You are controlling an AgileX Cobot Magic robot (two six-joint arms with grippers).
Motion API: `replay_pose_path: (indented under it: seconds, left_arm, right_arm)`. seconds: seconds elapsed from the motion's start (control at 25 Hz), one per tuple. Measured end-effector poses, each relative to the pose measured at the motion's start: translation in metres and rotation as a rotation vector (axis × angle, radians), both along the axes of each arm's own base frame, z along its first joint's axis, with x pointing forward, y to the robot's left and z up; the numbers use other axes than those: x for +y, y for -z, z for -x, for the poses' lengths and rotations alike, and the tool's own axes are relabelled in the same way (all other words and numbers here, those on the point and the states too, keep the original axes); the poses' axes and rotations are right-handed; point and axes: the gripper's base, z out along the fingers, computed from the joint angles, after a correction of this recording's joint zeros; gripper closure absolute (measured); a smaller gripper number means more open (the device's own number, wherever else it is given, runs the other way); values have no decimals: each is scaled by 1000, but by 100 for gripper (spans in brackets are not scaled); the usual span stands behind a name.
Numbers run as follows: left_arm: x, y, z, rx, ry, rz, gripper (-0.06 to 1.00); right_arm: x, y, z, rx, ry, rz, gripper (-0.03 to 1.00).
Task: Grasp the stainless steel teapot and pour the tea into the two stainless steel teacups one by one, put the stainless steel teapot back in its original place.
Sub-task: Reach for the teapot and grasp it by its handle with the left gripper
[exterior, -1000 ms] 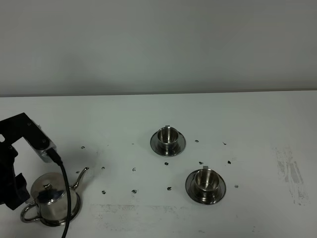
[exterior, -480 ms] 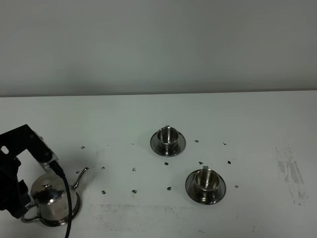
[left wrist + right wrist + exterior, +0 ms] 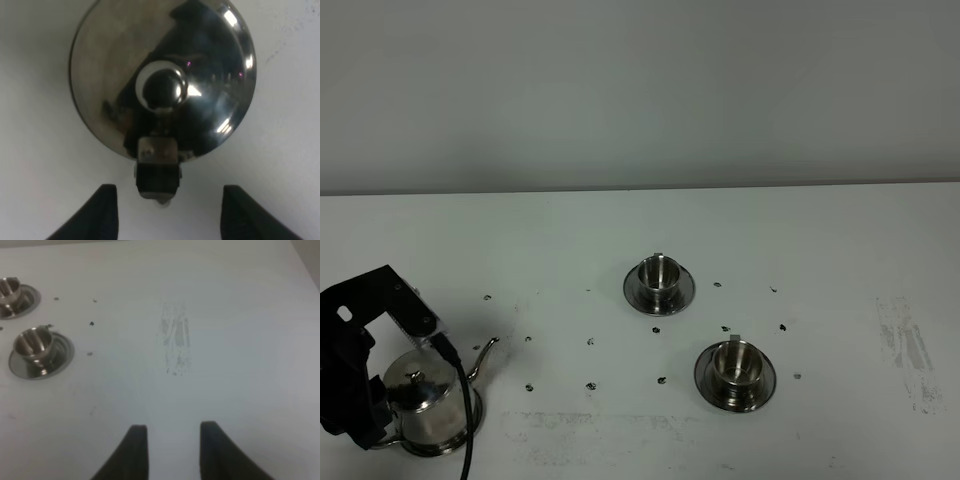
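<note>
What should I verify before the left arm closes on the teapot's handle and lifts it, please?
1. Teapot upright, lid on: ok.
2. Handle lies between the fingers of the left end effector: ok.
3. Fingers clamped on the handle: not ok; a gap shows on each side.
4. Far teacup and near teacup upright on their saucers, mouths open: ok.
5. Way from the spout to the cups free: ok; only bare table with small dark specks.
6. Tea inside the pot: cannot tell; the lid hides it.
</note>
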Motion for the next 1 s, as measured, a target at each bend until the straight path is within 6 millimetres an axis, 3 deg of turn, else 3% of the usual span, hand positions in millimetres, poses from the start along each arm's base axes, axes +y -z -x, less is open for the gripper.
replay_pose_path:
  seconds: [1.0]
  left_arm:
    - [0, 22, -11, 14, 42, -26, 47]
  right_arm:
    - [0, 0, 0, 0, 0, 0, 73]
